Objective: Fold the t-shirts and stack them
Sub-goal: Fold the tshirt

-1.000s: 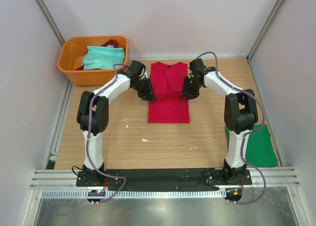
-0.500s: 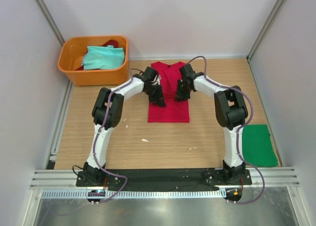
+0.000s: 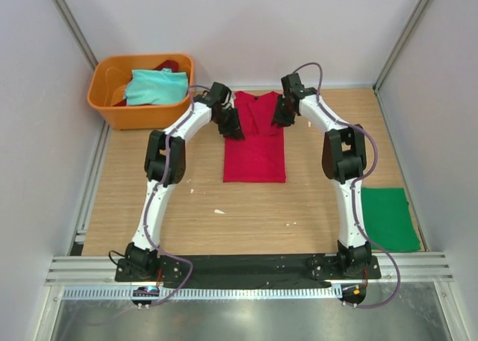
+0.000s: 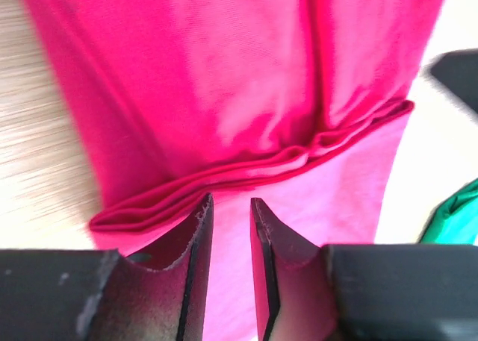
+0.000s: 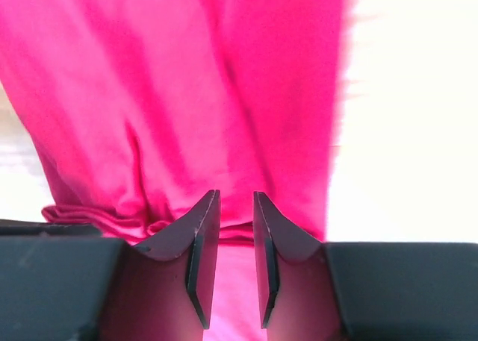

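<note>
The red shirt (image 3: 254, 153) lay partly folded at the rear centre of the counter (image 3: 187, 221). The left tool (image 4: 230, 201) and right tool (image 5: 235, 194) stood over its side folds, jaws narrowly apart, clamping nothing. The green shirt (image 3: 388, 218) lay at the near right.

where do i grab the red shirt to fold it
Red shirt: likely the two far corners by the collar, each from its outer side, from above. It lies flat and narrow, sleeves folded in, so that end can fold onto the hem.
</note>
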Robot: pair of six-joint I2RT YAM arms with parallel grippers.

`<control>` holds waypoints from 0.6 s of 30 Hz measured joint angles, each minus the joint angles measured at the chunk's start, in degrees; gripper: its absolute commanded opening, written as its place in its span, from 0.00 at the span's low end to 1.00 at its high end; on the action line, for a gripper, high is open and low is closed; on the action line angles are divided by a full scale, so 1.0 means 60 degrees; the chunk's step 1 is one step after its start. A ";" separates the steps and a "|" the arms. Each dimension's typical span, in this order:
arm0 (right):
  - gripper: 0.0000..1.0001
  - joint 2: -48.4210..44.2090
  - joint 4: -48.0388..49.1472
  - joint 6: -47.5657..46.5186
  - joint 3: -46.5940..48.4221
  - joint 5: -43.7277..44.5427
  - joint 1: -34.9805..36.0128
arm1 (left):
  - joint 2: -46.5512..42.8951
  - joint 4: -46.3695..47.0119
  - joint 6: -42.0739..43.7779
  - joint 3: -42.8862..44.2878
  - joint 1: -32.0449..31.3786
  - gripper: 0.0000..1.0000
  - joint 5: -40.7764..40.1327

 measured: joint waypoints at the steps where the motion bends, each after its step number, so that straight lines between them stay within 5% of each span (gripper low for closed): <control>1: 0.33 0.0004 -0.0138 -0.0066 0.0153 0.0033 -0.0095 | -0.0015 -0.0069 0.0029 -0.0015 0.0040 0.29 -0.0011; 5: 0.34 -0.0266 -0.0586 -0.0262 0.0113 -0.0058 -0.0310 | -0.0634 -0.0219 0.0353 -0.0820 0.0058 0.30 -0.0102; 10: 0.32 -0.1861 -0.0805 -0.0477 -0.2280 -0.1115 -0.0131 | -0.2120 -0.0335 0.0681 -0.2422 -0.0193 0.30 0.0102; 18: 0.03 -0.3461 -0.0780 -0.0841 -0.4663 -0.4084 0.0029 | -0.3574 -0.0219 0.1188 -0.4404 -0.0863 0.24 0.0546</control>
